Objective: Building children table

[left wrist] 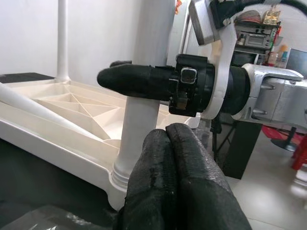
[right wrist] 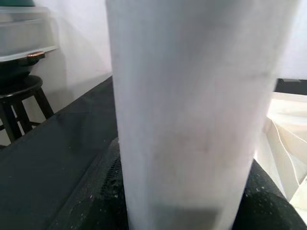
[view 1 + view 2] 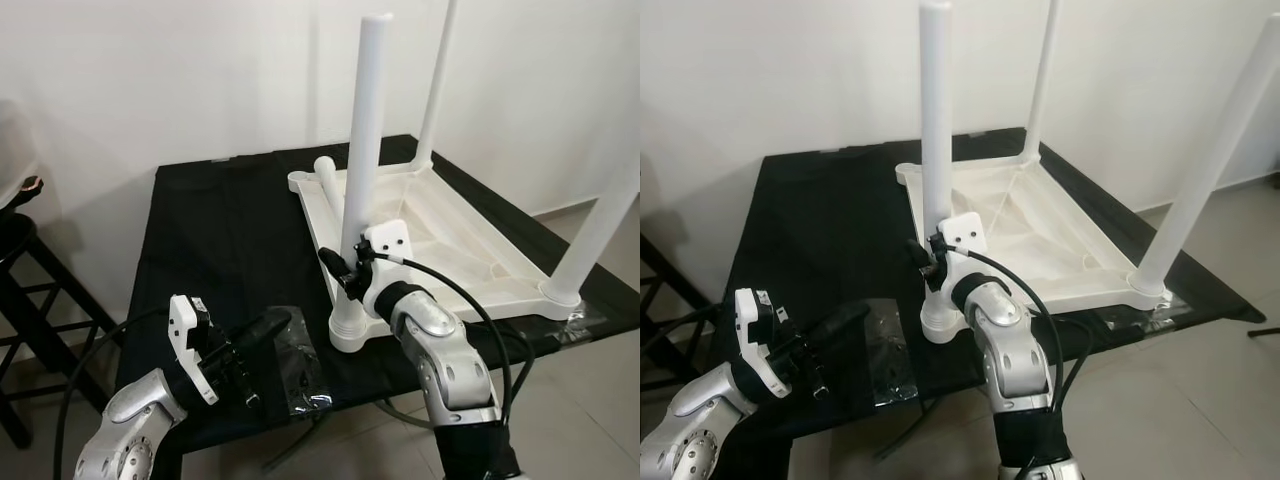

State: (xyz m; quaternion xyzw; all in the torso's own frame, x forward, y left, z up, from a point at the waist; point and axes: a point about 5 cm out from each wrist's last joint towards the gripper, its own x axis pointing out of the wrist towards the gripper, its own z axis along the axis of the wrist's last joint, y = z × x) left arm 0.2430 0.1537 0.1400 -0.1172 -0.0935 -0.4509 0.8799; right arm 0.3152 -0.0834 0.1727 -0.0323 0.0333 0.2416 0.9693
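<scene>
I see the white children's table (image 3: 440, 235) lying upside down on a black-covered work table (image 3: 215, 225), underside ribs facing up. Taking the near-corner leg (image 3: 366, 130) as landmark: it stands upright in the corner socket closest to me. Two more legs are standing: one at the far corner (image 3: 437, 80), its top cut off by the frame, and one at the right corner (image 3: 600, 225), also cut off at the top. A fourth leg (image 3: 330, 185) lies loose on the underside just behind the landmark leg, mostly hidden by it.

Right gripper (image 3: 350, 272) is clamped around the landmark leg low down, just above the socket. In the right wrist view the leg sits right in front of the lens between the black fingers (image 2: 103, 201), blurred, so I can't make out the socket there.

Left gripper (image 3: 262, 328) sits low and to the left of the landmark leg, apart from it, fingers pressed together with nothing between them; the left wrist view confirms this (image 1: 177, 177). It hovers over a clear plastic bag (image 3: 300, 375) on the cloth; I can't tell the bag's contents.

A dark stool (image 3: 25, 290) stands further left of the work table, partly cut off.
</scene>
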